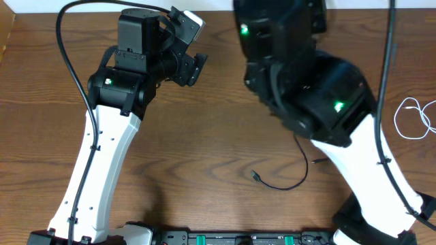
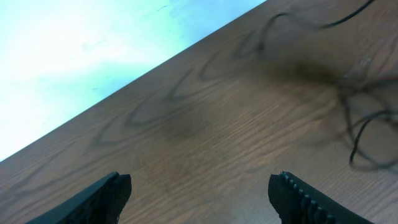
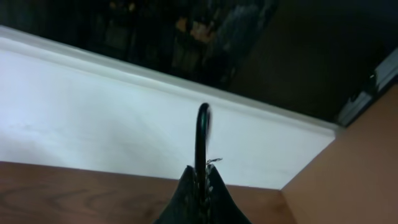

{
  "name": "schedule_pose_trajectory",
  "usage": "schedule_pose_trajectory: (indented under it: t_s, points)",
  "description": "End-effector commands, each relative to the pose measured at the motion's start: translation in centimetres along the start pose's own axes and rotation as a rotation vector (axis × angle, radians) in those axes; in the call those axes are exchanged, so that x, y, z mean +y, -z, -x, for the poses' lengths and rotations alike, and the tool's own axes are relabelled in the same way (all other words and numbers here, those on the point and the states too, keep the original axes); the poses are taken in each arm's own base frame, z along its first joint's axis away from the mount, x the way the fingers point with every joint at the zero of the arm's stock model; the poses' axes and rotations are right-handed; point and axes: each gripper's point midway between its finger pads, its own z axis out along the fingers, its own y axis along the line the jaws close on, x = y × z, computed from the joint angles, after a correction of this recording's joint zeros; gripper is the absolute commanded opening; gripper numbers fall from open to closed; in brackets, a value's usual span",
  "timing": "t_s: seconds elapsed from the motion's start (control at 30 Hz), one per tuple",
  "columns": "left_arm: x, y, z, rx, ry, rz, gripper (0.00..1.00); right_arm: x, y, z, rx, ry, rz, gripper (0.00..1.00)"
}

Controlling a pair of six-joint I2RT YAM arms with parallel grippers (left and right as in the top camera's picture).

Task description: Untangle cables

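A thin black cable (image 1: 300,169) hangs from under my raised right arm (image 1: 306,75) and curves onto the table, its small plug end (image 1: 255,175) lying free. In the right wrist view my right gripper (image 3: 200,173) is shut on this black cable (image 3: 202,127), which loops up above the fingertips. A white cable (image 1: 412,119) lies coiled at the far right. My left gripper (image 1: 195,68) hovers at the back left, open and empty (image 2: 199,186) over bare wood. Blurred black cables (image 2: 354,124) show to its upper right.
Thick black robot cables (image 1: 68,61) arc over the left arm and down the right side (image 1: 388,61). The table's edge (image 2: 143,71) runs diagonally ahead of the left gripper. A black base rail (image 1: 238,238) lines the near edge.
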Motion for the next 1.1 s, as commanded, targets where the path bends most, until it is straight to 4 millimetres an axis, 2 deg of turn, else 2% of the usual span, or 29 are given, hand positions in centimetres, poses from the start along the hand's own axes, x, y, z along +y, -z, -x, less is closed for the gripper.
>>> schedule_pose_trajectory:
  t_s: [0.0,0.07,0.13,0.23,0.27,0.4,0.53,0.73,0.8,0.87,1.0,1.03,1.07]
  points:
    - [0.0,0.2,0.3,-0.012,-0.006,-0.009,0.76,-3.5,-0.4,-0.3,0.026,0.035,-0.121,0.01]
    - [0.0,0.2,0.3,-0.013,-0.006,-0.009,0.76,-4.3,-1.3,-1.9,0.073,0.023,-0.141,0.01]
    - [0.0,0.2,0.3,-0.013,-0.006,-0.009,0.76,-4.6,-2.9,-4.5,0.155,0.024,-0.094,0.01]
    - [-0.2,0.2,0.4,-0.017,-0.006,-0.019,0.76,-6.1,-6.0,-9.5,0.324,-0.066,-0.043,0.01]
    - [-0.6,0.2,0.5,-0.025,-0.006,-0.040,0.76,-6.8,-7.4,-12.0,0.416,-0.127,-0.023,0.01]
    - [-1.3,0.2,0.7,-0.039,-0.006,-0.084,0.76,-6.5,-10.4,-17.5,0.610,-0.111,0.027,0.01]
    - [-1.3,0.2,0.7,-0.037,-0.005,-0.084,0.76,-3.9,-12.4,-22.1,0.757,-0.057,0.021,0.01]
    - [-1.4,0.2,0.5,-0.028,-0.003,-0.087,0.76,4.1,-15.6,-30.4,0.980,0.031,0.150,0.01]
    - [-1.4,0.2,0.4,-0.026,-0.002,-0.087,0.76,5.4,-15.7,-31.6,1.005,0.059,0.159,0.01]
    - [-1.4,0.2,0.5,-0.028,-0.003,-0.087,0.76,6.4,-15.5,-31.3,0.990,0.069,0.176,0.01]
    - [-1.4,0.2,0.5,-0.028,-0.003,-0.087,0.76,6.1,-14.5,-27.9,0.901,0.054,0.211,0.01]
    - [-1.4,0.2,0.5,-0.028,-0.003,-0.087,0.76,5.3,-13.5,-25.8,0.852,0.037,0.224,0.01]
    - [-1.4,0.2,0.5,-0.028,-0.003,-0.087,0.76,4.7,-12.9,-24.7,0.828,0.025,0.228,0.01]
